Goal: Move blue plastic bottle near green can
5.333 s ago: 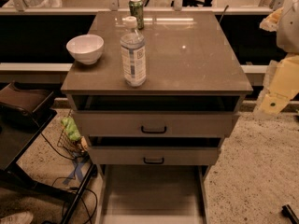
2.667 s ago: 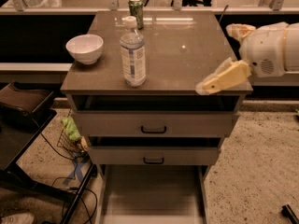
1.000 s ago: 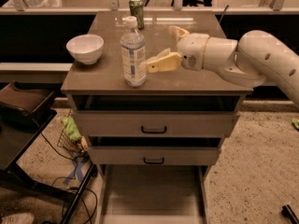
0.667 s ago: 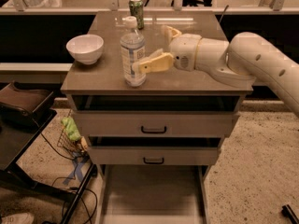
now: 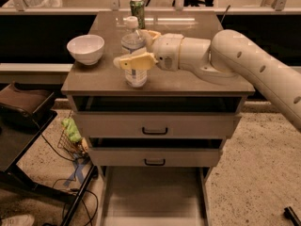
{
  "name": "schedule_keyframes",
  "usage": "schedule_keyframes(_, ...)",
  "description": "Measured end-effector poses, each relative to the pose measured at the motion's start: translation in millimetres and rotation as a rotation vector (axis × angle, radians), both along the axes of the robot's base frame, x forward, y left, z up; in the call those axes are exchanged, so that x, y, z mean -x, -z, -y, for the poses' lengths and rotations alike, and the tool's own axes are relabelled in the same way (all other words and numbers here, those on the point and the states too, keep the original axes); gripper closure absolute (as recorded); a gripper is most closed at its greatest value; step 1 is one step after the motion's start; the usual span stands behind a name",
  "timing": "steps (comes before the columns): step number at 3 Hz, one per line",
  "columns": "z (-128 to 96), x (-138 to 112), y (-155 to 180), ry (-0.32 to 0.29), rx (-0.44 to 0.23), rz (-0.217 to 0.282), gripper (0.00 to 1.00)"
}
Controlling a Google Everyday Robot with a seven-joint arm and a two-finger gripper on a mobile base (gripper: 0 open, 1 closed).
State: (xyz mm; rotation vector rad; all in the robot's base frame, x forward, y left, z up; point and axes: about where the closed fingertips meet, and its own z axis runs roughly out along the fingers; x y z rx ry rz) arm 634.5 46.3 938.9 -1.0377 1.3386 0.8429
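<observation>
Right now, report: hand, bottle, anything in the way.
Hand at blue plastic bottle, mid-height. Green can upright behind it, apart. White bowl left, off the path.

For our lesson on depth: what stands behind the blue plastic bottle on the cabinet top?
The green can stands behind the blue plastic bottle, at the far edge. The gripper straddles the bottle, fingers open, hiding part of the cabinet top behind it.

Brown 2-drawer cabinet [image 5: 188, 126], speckled floor [image 5: 256, 173], dark low table [image 5: 16, 147] on L, dim warm light.
</observation>
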Motion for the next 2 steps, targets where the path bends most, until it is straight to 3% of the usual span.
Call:
schedule_keyframes(1, -18.8, -4.3, 12.9, -0.023, 0.022, -0.029, 0.54)
schedule_keyframes(2, -25.7, -7.7, 21.8, -0.022, 0.038, -0.050, 0.78)
